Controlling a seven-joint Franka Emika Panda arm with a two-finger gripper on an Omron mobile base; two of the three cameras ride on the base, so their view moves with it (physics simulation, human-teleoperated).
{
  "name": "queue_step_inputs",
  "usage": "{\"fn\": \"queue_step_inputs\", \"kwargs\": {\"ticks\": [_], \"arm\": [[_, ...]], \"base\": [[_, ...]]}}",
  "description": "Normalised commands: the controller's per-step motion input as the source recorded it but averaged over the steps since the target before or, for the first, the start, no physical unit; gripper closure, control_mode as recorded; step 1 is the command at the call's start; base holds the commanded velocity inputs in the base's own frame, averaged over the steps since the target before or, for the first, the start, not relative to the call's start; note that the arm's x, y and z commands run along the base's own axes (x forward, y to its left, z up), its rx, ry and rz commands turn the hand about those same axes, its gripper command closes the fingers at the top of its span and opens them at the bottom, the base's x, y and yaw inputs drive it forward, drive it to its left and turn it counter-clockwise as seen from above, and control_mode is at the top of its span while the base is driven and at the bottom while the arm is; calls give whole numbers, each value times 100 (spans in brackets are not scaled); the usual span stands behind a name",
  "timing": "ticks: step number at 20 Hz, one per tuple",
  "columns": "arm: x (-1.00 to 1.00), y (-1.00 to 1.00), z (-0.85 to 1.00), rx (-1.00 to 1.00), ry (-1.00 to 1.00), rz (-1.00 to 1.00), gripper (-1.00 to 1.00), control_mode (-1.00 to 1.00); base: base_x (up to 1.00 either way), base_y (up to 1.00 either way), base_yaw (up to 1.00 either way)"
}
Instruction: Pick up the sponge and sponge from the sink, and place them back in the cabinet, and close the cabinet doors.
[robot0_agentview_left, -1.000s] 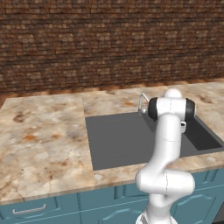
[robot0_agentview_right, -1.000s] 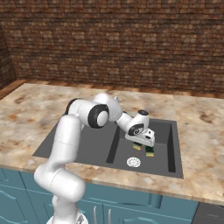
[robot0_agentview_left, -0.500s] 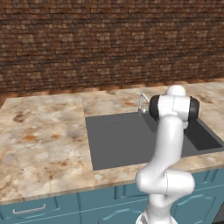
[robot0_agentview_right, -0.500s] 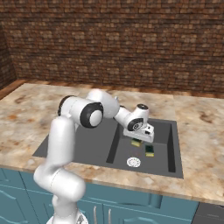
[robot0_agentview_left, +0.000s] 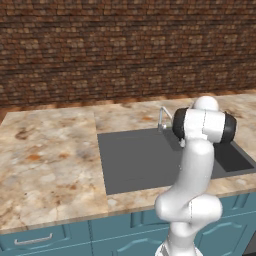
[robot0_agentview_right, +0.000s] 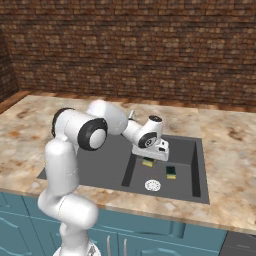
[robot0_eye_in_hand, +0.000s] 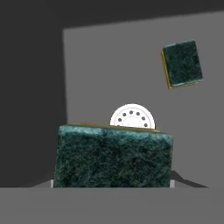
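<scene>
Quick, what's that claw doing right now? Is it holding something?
Gripper: jaws closed on one sponge, lifted above the sink floor.

You see the white arm (robot0_agentview_left: 195, 170) rising in front of the dark sink (robot0_agentview_left: 140, 157), its faucet (robot0_agentview_left: 164, 119) behind, marble surface (robot0_agentview_left: 47, 155) left.

Dark brick wall (robot0_agentview_left: 125, 45), tan marble counter (robot0_agentview_left: 45, 160), teal drawers (robot0_agentview_left: 35, 240) below
</scene>
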Motion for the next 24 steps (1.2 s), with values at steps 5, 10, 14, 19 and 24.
{"fn": "queue_step_inputs", "kwargs": {"ticks": [5,10,14,19,24], "arm": [[-33,35,43,0,-2,9,100,-100],[-20,30,50,0,0,7,100,-100],[-23,32,38,0,0,6,100,-100],[-25,33,39,0,0,6,100,-100],[-16,38,30,0,0,2,100,-100]], "base": [[0,0,0],[0,0,0],[0,0,0],[0,0,0],[0,0,0]]}}
